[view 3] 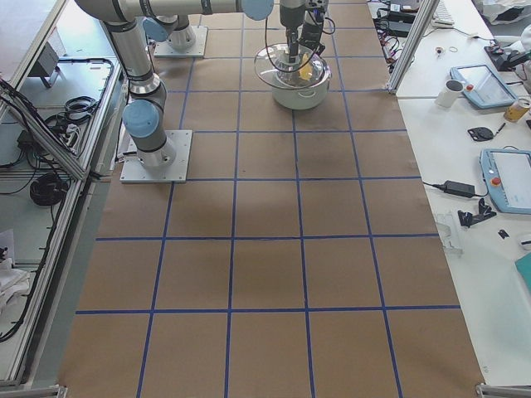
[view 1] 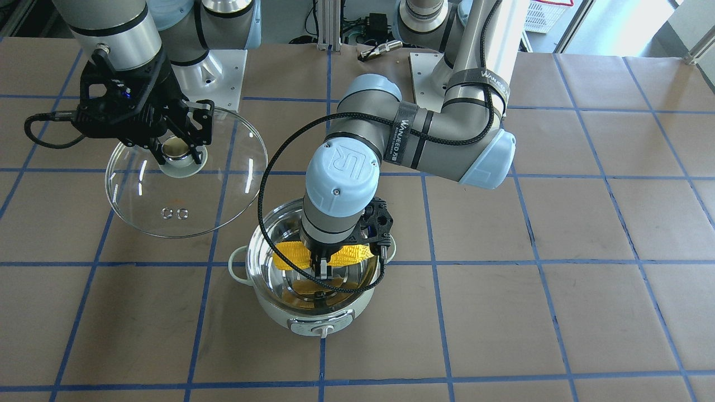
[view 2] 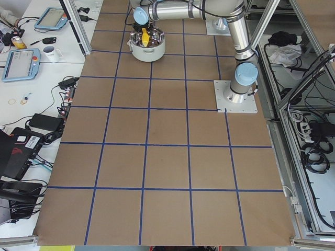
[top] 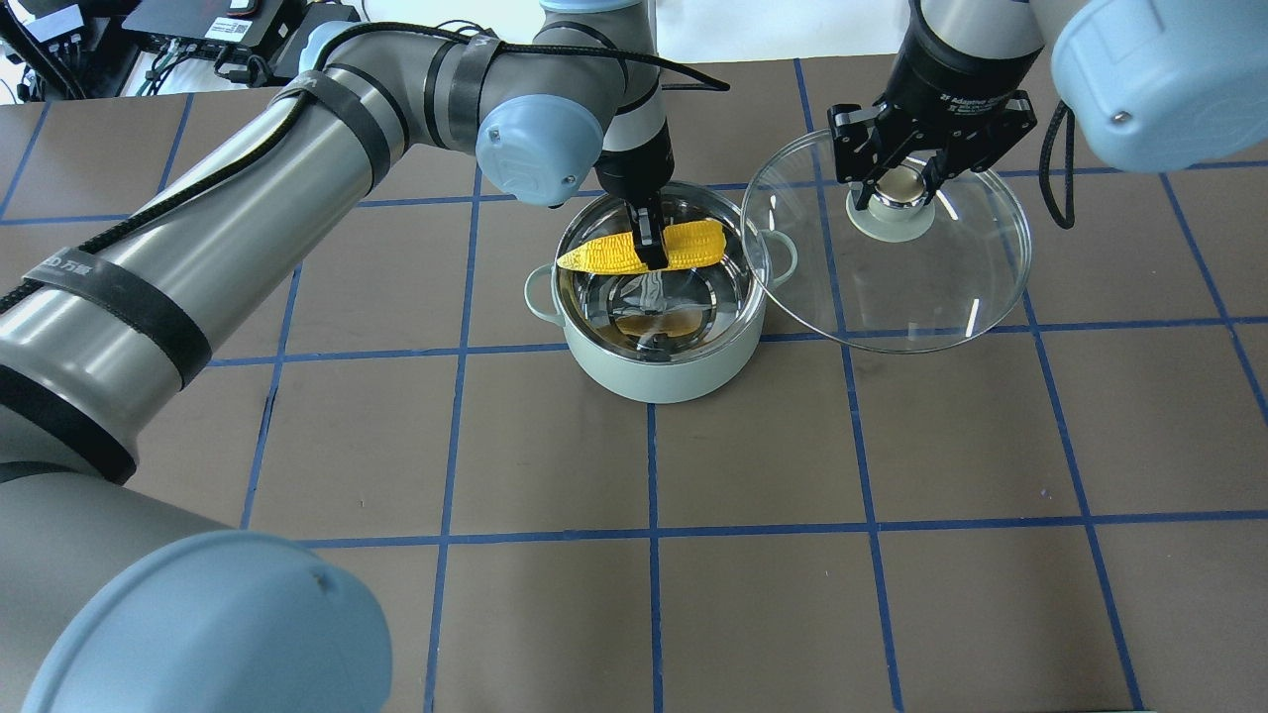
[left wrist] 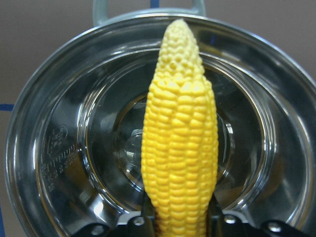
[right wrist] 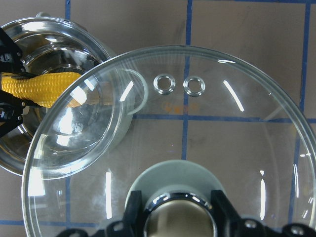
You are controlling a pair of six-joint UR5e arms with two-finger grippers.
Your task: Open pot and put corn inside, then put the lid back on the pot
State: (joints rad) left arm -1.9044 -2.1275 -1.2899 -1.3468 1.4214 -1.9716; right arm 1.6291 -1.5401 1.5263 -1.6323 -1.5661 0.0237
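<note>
Over the open pot, left gripper clamped the corn crosswise, ear level above the steel inside, right gripper pinched the lid at its centre, lid hung just beside the pot, seemingly clear of the table.

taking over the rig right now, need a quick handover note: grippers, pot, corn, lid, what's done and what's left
Left gripper: shut on the bright yellow toy ear of corn, held level over the mouth of the round mint-green, steel-lined pot; not released.
Right gripper: shut on the knob of the round clear glass lid, held beside the pot, its edge overlapping the pot's rim in the overhead view.
Done: pot open, corn over it.
Left: drop the corn inside, clear the left arm, set the lid back on.
</note>
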